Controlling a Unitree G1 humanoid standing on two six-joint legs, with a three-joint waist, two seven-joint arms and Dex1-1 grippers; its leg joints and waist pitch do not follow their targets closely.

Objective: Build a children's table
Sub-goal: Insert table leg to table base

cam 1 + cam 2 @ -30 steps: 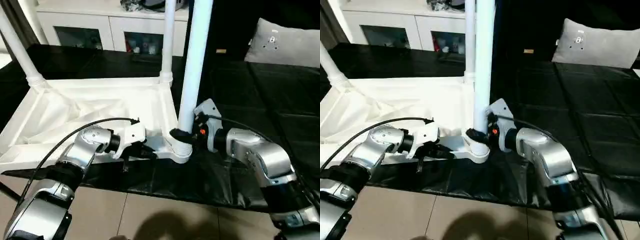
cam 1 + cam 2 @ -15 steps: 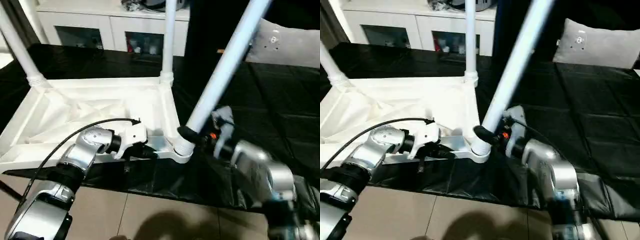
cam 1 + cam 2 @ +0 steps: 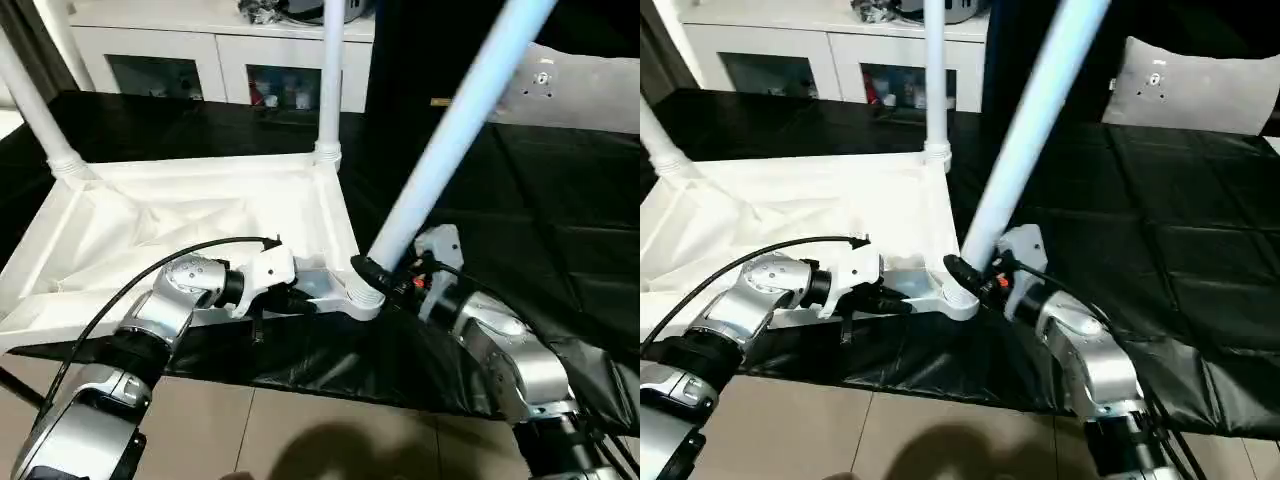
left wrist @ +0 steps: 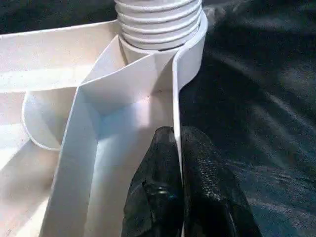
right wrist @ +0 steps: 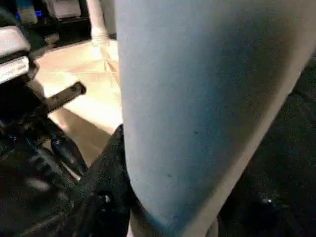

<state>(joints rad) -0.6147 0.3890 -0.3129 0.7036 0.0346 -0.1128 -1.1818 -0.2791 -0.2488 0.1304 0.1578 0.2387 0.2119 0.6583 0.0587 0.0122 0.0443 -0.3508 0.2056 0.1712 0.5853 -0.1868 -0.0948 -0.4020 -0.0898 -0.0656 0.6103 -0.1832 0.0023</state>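
Observation:
The white table top [image 3: 200, 205] lies upside down on a black mat, ribs facing up. Two white legs stand upright in its far corners, one at the far right [image 3: 329, 80] and one at the far left [image 3: 35, 100]. A third leg [image 3: 455, 130] leans steeply to the right, its threaded end in the near right corner socket [image 3: 360, 300]. My right gripper [image 3: 372, 270] is shut around this leg just above the socket. My left gripper [image 3: 295, 297] is shut on the top's near rim [image 4: 175, 98], a black finger [image 4: 153, 192] on either side of the wall.
A white cabinet with glass doors [image 3: 200, 60] stands behind the mat. A grey cushion [image 3: 585, 95] lies at the far right. The black mat [image 3: 530, 200] stretches to the right, and tiled floor [image 3: 300, 430] runs along its near edge. A black cable [image 3: 150, 270] arcs over my left forearm.
The near right leg went from upright to leaning far right, with my right gripper still around its base. The right forearm swung along with it. The left gripper kept its hold.

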